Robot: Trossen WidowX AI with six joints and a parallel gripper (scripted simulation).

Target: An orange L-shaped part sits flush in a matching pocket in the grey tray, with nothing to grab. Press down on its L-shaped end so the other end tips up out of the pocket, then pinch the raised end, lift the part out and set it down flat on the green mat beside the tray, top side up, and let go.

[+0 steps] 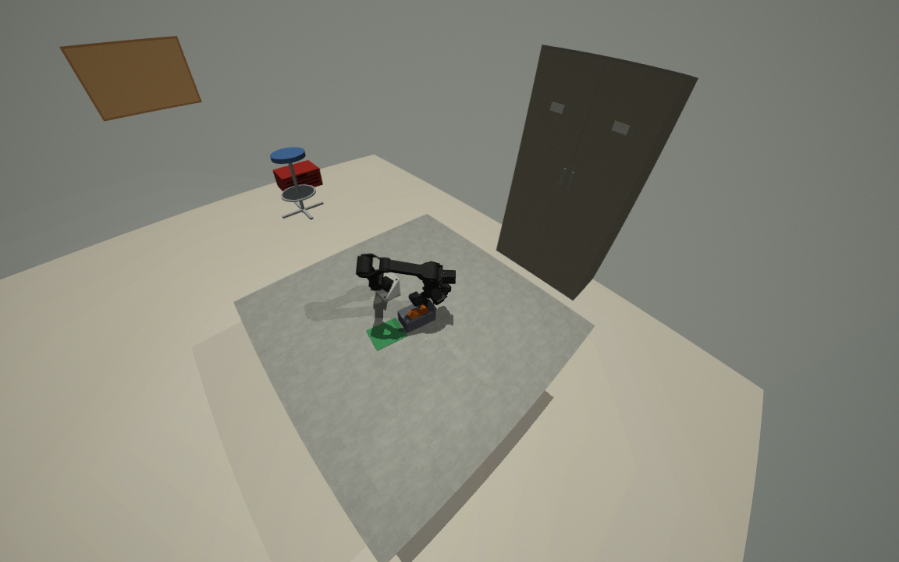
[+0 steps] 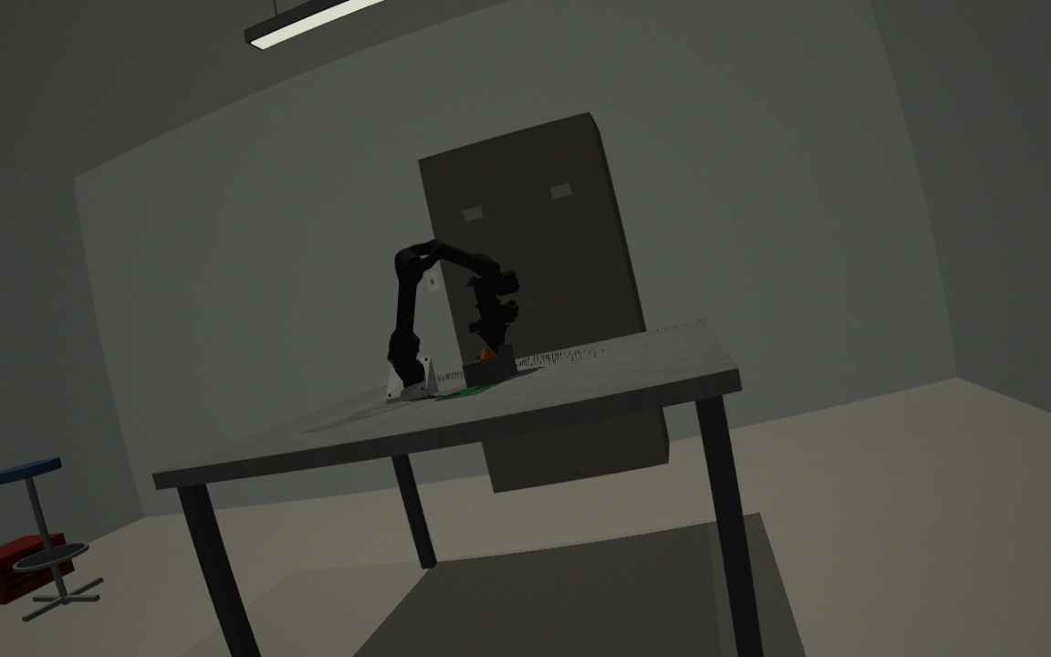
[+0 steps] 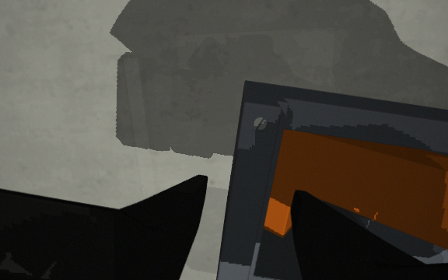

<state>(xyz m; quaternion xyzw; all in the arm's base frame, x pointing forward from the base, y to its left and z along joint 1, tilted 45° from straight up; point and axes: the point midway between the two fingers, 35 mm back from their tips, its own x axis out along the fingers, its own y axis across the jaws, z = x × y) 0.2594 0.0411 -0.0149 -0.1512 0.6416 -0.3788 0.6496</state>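
1. The orange part [image 3: 364, 183] sat in the grey tray [image 3: 243, 187], filling the right half of the wrist view, one end already tipped up out of the pocket and showing as an orange nub above the tray wall in the exterior view.
2. So the press looked done; the pinch, lift and placing were all left.
3. The hand [image 3: 247, 190] was low over the tray's end wall away from the mat, fingers partly apart and gripping nothing.
4. One fingertip [image 3: 309, 210] lay over the part at lower centre of the wrist view; the other [image 3: 193, 190] hung outside the tray over the worktop [image 3: 53, 117]. Whether either touched anything, I could not tell.
5. That straddle looked off to me: the fingers bracketed the tray wall, not the raised end.
6. The green mat [image 1: 386, 334] lay just beside the tray, lower left of it in the top view, with no part on it.
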